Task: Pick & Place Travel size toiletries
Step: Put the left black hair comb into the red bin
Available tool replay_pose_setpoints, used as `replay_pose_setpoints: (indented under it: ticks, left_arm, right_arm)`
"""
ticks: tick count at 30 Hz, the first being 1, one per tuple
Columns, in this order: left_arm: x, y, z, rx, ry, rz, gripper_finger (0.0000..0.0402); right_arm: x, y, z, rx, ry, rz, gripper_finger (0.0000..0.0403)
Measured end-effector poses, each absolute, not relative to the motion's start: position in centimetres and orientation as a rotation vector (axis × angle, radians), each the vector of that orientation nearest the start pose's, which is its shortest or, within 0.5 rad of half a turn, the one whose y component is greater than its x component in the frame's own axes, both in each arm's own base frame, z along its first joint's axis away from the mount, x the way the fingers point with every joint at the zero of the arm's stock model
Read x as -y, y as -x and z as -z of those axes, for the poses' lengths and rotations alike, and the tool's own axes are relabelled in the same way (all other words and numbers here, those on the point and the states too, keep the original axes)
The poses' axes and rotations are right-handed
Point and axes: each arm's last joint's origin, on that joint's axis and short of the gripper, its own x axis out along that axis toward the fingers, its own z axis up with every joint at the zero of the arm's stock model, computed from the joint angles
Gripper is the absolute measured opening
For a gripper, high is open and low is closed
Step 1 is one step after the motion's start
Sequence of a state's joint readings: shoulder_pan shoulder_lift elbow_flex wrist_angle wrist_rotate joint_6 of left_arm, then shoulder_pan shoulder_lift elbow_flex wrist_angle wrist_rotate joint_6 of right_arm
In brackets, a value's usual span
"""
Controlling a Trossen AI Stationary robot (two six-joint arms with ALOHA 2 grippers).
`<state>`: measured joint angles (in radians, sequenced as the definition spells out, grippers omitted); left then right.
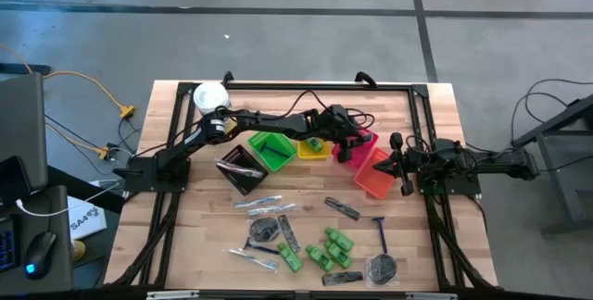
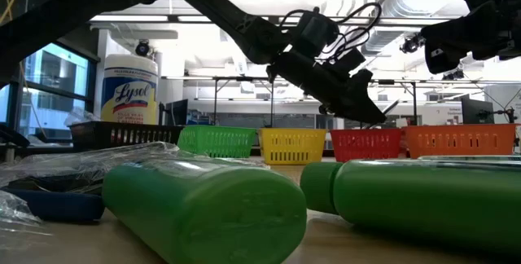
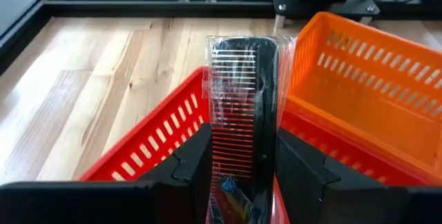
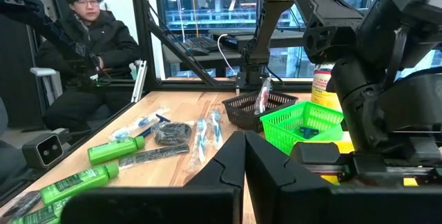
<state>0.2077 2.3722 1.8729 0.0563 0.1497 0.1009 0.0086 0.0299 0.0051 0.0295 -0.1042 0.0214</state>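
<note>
My left gripper hangs over the red basket, shut on a dark comb in clear wrap. In the high view the gripper is at the right end of the basket row, beside the orange basket. More toiletries lie flat on the near half of the table: green bottles, a blue-handled razor, a comb and round dark packets. My right gripper waits shut at the table's right side, holding nothing. My left gripper pinches the wrapped comb between its two fingers, one on the toothed edge and one on the spine. The comb lies along the fingers and sticks out well beyond their tips. The fingers slant down from the table's left. The comb is clear of the red basket below.
A black basket, a green one and a yellow one line up left of the red one. A white tub with a yellow label stands at the far left. A black frame borders the table. A person sits beyond the table.
</note>
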Motion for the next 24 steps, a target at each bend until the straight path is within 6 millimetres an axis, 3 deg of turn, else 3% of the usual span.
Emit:
replay_pose_setpoints:
  ticks: [5,14,24]
  left_arm:
    - [-10.8,-53.0,-18.1,-0.439,-0.020,-0.036,0.0124]
    - [-10.9,-53.2,-15.9,-0.476,0.042,-0.051,0.0131]
    - [-10.9,-53.3,-16.2,-0.450,0.093,-0.011,0.0217]
  right_arm:
    - [-0.4,-9.9,-16.6,0.003,-0.021,-0.113,0.0002]
    - [-0.4,-9.9,-16.6,0.003,-0.021,-0.112,0.0002]
    - [-0.4,-9.9,-16.6,0.003,-0.021,-0.112,0.0002]
